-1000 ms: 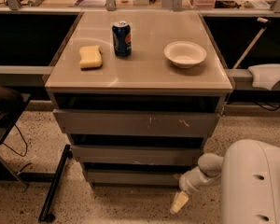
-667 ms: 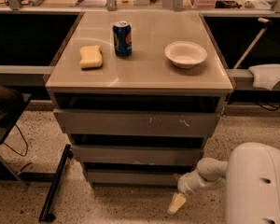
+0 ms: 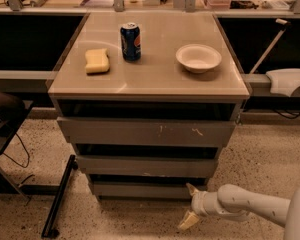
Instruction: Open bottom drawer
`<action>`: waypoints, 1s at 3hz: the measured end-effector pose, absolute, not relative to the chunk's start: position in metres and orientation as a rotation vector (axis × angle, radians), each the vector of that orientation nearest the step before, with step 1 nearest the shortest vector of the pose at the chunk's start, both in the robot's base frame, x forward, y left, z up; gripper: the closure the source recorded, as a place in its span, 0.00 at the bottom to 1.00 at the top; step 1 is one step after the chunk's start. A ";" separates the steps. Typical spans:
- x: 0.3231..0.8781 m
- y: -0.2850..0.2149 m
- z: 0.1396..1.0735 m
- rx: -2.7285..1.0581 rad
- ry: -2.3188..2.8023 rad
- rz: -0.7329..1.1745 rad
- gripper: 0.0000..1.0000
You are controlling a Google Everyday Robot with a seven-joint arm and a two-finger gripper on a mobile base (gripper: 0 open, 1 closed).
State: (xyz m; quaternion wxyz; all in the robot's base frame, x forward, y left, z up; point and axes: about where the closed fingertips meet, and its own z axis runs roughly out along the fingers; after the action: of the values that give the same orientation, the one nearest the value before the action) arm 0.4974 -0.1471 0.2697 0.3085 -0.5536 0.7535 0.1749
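The bottom drawer (image 3: 140, 190) is the lowest and narrowest grey front of the cabinet, flat and without a handle, with a dark gap above it. Its front stands nearly in line with the fronts above. My gripper (image 3: 189, 205) is low at the drawer's right end, on the white arm (image 3: 240, 204) that comes in from the lower right. It is open. One pale fingertip (image 3: 192, 188) is at the drawer's upper right corner, and the other (image 3: 186, 222) hangs lower, near the floor. It holds nothing.
The middle drawer (image 3: 146, 166) and the scratched top drawer (image 3: 145, 132) sit above. On the cabinet top are a yellow sponge (image 3: 97, 60), a blue can (image 3: 130, 41) and a white bowl (image 3: 198, 57). A black frame leg (image 3: 57, 199) stands on the floor to the left.
My gripper has risen slightly and moved toward the drawer's right end; one fingertip now shows at the drawer's upper corner. The drawer has not moved.
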 end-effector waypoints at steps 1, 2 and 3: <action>0.497 -0.147 0.270 -1.463 1.992 0.462 0.00; 0.501 -0.145 0.273 -1.431 1.966 0.377 0.00; 0.471 -0.121 0.267 -1.397 1.843 0.252 0.00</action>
State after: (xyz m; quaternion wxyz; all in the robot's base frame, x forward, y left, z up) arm 0.4712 -0.1209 0.2668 0.3963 -0.5513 0.7274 0.0996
